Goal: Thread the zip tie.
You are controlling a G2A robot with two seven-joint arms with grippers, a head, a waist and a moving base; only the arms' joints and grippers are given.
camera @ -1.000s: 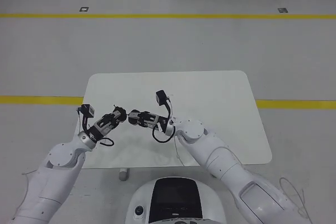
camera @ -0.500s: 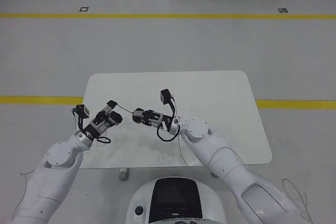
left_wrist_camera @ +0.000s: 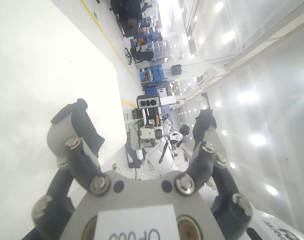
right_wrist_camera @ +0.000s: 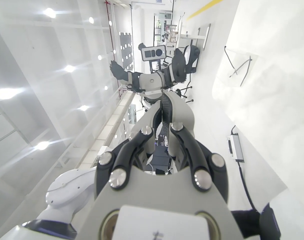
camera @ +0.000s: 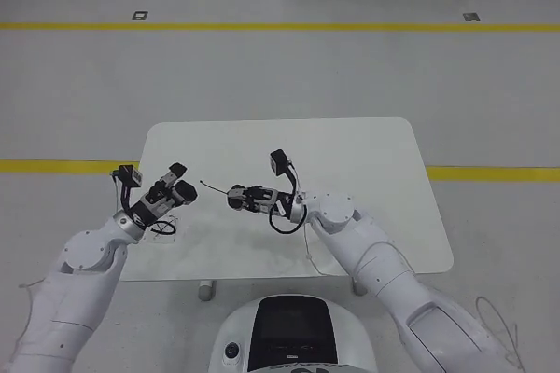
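A thin black zip tie (camera: 213, 187) sticks out from my right gripper (camera: 231, 195), which is shut on its end above the left half of the white table (camera: 355, 149). In the right wrist view the right gripper (right_wrist_camera: 164, 101) has its fingers pressed together. My left gripper (camera: 181, 181) hovers apart from the tie's free tip, over the table's left edge, open. Its fingers (left_wrist_camera: 76, 116) stand wide with nothing between them. The left gripper (right_wrist_camera: 146, 72) also appears farther off in the right wrist view, spread open.
Loose black zip ties (right_wrist_camera: 239, 71) lie on a clear plastic sheet near the table's front left corner, below the left gripper (camera: 163, 227). The table's right half is bare.
The grippers were close together on the tie one second ago. The left gripper has since let go, opened and drawn back to the left; the right keeps hold of the tie.
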